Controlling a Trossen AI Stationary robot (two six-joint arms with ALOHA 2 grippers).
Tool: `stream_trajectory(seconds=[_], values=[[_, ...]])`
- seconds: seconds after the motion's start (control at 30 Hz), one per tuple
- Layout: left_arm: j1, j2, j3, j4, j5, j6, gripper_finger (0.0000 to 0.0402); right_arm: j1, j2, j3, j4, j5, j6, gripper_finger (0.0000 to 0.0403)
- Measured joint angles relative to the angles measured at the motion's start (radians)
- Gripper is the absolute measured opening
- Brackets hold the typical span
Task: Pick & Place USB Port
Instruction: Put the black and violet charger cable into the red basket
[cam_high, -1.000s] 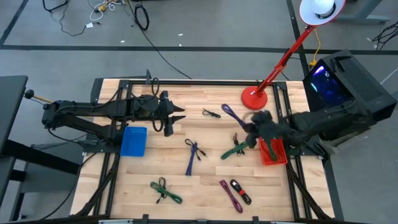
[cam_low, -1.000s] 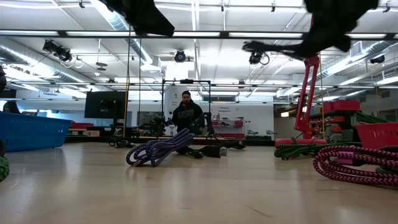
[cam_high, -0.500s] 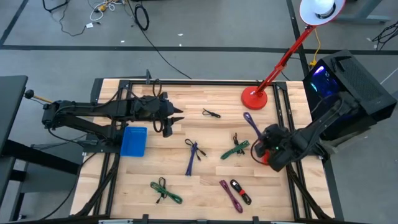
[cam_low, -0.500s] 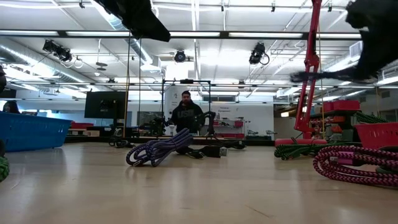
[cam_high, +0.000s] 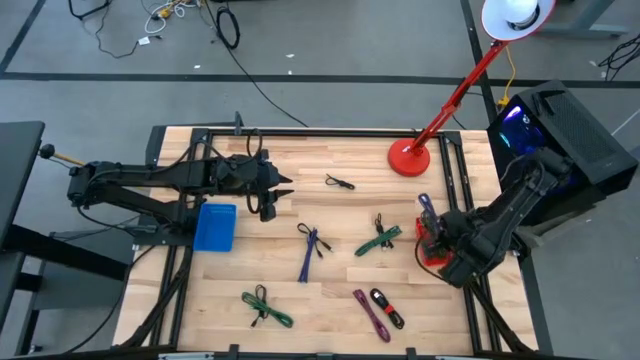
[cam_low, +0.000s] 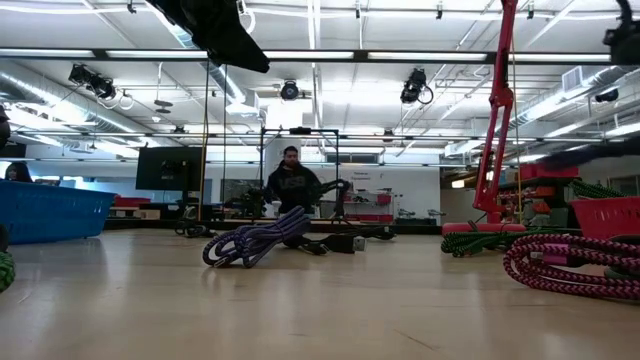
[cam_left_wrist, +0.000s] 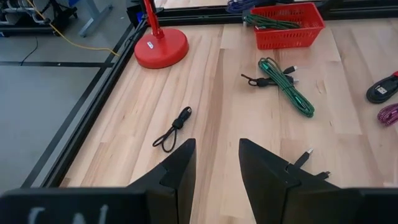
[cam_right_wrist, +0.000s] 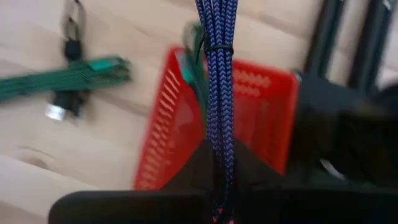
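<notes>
The red lamp base (cam_high: 409, 158) stands at the table's (cam_high: 300, 290) far right corner, its red arm slanting up to a white shade (cam_high: 517, 15) beyond the edge. Well left of the base, a blue bin (cam_high: 214, 227) sits near the left edge. Off the table, right of the base, a dark computer case (cam_high: 560, 135) glows purple. Across the room, a person (cam_low: 288, 184) in dark clothes is behind equipment.

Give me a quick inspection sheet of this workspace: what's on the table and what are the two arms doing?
Surface: wooden table, black frame.
Job's things: red basket under right tool; blue basket at left.
Clutter: red lamp.
Grippers: right tool shut on purple cable above the red basket; left tool open, holding nothing.
Cables: green cable, blue cable, black cable, more near the front edge.
Surroundings: a person beyond the table.
</notes>
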Motion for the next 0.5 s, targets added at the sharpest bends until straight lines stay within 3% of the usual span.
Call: stream_trajectory(seconds=[0.13,0.5], values=[[0.000,0.000,0.000,0.000,0.000,0.000,0.0126,0.037,0.056,0.000,0.023,-0.060,0.044,0.0012],[0.000,0.000,0.000,0.001,0.000,0.000,0.0126,0.077,0.165,0.000,0.070,-0.095,0.049,0.0012]])
